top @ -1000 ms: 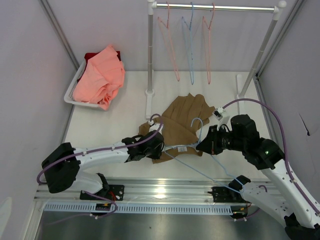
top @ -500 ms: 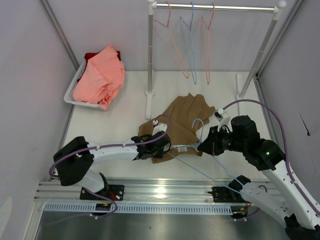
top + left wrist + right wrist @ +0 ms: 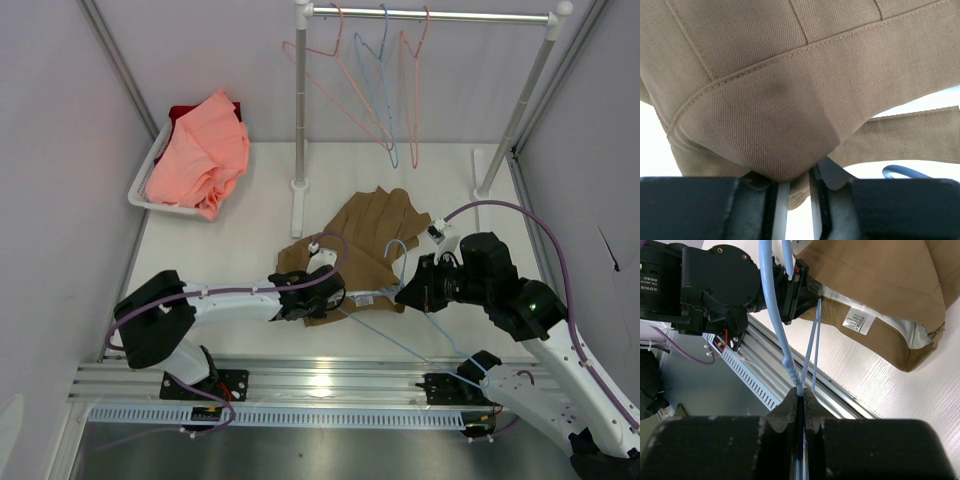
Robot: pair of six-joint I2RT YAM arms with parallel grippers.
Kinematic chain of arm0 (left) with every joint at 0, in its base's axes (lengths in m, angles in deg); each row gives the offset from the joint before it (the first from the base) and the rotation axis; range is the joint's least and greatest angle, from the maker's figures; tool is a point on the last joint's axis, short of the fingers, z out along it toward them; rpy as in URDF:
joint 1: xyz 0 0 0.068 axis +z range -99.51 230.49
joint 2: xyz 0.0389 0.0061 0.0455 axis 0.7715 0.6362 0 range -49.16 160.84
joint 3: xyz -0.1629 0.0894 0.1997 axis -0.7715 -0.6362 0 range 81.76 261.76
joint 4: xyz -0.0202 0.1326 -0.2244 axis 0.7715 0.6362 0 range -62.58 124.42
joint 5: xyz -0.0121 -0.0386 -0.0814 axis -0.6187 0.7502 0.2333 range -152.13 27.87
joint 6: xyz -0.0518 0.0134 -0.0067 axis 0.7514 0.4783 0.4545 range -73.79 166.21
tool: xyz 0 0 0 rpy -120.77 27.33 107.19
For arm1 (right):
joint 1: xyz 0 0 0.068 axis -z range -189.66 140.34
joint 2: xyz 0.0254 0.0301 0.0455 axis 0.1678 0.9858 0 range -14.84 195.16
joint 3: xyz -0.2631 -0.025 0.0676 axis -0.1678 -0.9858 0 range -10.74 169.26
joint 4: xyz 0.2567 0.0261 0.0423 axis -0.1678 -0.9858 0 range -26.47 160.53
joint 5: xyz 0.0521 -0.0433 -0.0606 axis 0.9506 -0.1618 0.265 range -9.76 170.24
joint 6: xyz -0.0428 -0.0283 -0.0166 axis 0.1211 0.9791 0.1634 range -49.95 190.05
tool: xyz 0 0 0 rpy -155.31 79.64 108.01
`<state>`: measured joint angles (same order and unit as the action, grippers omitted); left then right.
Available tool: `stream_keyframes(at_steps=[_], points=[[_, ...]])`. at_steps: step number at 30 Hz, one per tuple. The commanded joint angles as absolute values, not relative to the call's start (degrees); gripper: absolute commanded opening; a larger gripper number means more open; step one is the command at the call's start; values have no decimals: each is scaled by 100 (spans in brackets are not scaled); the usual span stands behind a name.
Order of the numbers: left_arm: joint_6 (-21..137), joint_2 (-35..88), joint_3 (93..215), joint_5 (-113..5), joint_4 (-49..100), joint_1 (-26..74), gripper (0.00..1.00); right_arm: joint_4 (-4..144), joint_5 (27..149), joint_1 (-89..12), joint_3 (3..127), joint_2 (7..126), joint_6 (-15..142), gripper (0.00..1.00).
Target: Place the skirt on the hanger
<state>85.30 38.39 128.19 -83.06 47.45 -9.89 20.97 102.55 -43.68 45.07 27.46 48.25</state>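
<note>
The left gripper (image 3: 792, 186) is closing on a fold of the tan-brown skirt (image 3: 785, 100), the cloth bunched between its black fingers (image 3: 700, 205) and filling most of the left wrist view. Seen from above, the left gripper (image 3: 320, 296) sits at the skirt's near edge and has crept a little further right than a second ago, its elbow following across the white table (image 3: 220, 240). The right gripper (image 3: 801, 399) is clamped tight on the thin wire of the pale blue hanger (image 3: 771, 305), and the right gripper (image 3: 408, 292) has hardly shifted in the overhead view. The pale blue hanger (image 3: 396, 262) is held tilted over the skirt (image 3: 365, 235), its hook clear of the cloth. The right wrist view shows the skirt (image 3: 880, 280) open at the waist, with white lining (image 3: 900, 330) and a small label (image 3: 857, 320). On the rail (image 3: 430, 14) behind, the hanging pink hanger (image 3: 345, 85) has swung further sideways. A salmon-pink garment (image 3: 200, 150) fills a white basket (image 3: 145, 185) at far left.
</note>
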Motion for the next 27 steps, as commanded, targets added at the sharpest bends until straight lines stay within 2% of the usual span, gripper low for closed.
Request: stream_keyframes(at_steps=[1,6,7,8,18,27], points=[[8602,3917,13054,-8525,4641,-1033,20,2166,10239,-4393,4507,2690,4922,0],[8541,3830,13062,-8534,4649,-1033,7,2227,10274,-4394,4428,2699,4931,0],[8523,3794,13062,-8534,4675,-1025,1,2245,10274,-4393,4411,2699,4939,0],[8488,3707,13080,-8534,4702,-1033,0,2271,10283,-4402,4393,2699,4931,0],[8330,2942,12983,-8086,4694,-981,0,2789,10512,-4411,4033,2655,4904,0],[8444,2379,12333,-7339,4219,-393,0,4001,10714,-4420,3138,2348,4632,0]])
